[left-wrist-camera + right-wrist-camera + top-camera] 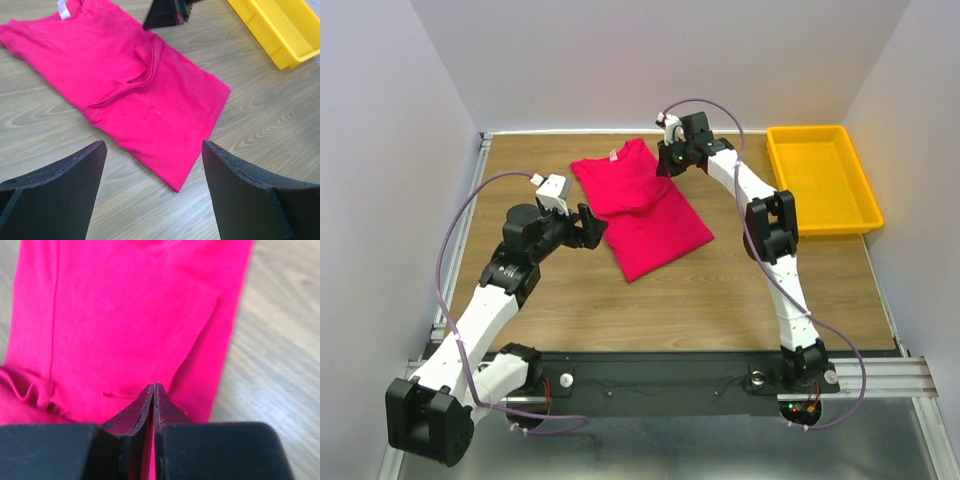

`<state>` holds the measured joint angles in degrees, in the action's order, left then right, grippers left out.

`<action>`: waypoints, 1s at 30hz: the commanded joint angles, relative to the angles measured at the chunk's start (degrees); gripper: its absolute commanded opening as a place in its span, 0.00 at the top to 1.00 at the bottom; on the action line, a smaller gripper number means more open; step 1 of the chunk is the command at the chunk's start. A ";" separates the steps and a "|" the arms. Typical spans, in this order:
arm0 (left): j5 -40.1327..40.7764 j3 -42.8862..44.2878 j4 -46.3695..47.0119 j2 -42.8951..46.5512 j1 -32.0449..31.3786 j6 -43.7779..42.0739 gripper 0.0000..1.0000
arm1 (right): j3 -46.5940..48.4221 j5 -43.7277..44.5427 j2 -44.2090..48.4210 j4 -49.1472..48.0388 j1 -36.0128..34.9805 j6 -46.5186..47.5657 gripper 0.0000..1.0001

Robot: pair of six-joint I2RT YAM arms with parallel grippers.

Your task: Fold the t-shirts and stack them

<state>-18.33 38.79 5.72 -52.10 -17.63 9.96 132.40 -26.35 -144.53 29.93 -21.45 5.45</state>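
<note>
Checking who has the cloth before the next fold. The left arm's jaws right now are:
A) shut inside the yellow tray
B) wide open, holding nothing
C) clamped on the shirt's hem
B: in the left wrist view the left gripper has its jaws spread wide, gripping nothing, with the t-shirt lying flat beyond them.

- Left arm (470, 325): white links, black joints, white camera box (552, 188) at the wrist.
- Right arm (790, 300): same white-and-black build.
- Purple cable (441, 280) loops off each arm.
- Jaws: matte black wedges.
</note>
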 commanded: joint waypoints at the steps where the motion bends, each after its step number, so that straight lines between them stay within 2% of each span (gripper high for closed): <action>1: -4.77 -1.87 7.80 -1.85 -0.21 3.48 0.12 | 3.14 3.85 1.52 -4.18 0.10 -3.53 0.90; 3: -6.80 -1.96 10.79 -3.70 -0.21 5.68 0.12 | 1.56 3.85 3.63 -4.27 0.18 -2.03 0.85; 8: -13.21 -0.04 16.78 -13.17 -0.30 8.24 0.15 | -14.67 -9.57 16.96 -4.27 1.85 11.04 0.75; 10: -14.19 1.90 18.01 -16.97 -0.57 8.24 0.17 | -18.21 -10.21 19.36 -4.09 2.38 11.77 0.75; 14: -16.74 9.98 18.81 -30.24 -2.49 9.20 0.24 | -27.79 -13.28 24.29 -4.18 5.89 10.20 0.79; 19: -19.20 18.33 18.72 -43.33 -5.66 10.26 0.36 | -41.04 -19.44 29.55 -4.09 9.41 10.19 0.82; 23: -17.28 24.66 17.67 -51.87 -8.73 10.26 0.39 | -48.63 -21.02 32.47 -4.09 9.76 11.16 0.82; 30: -10.42 31.70 12.05 -60.31 -11.46 9.12 0.42 | -51.80 -22.25 30.63 -4.18 9.85 8.61 0.84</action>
<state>-32.49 65.63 19.40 -110.89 -28.49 19.97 79.96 -45.76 -114.89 27.66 -11.11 15.18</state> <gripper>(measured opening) 0.588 0.164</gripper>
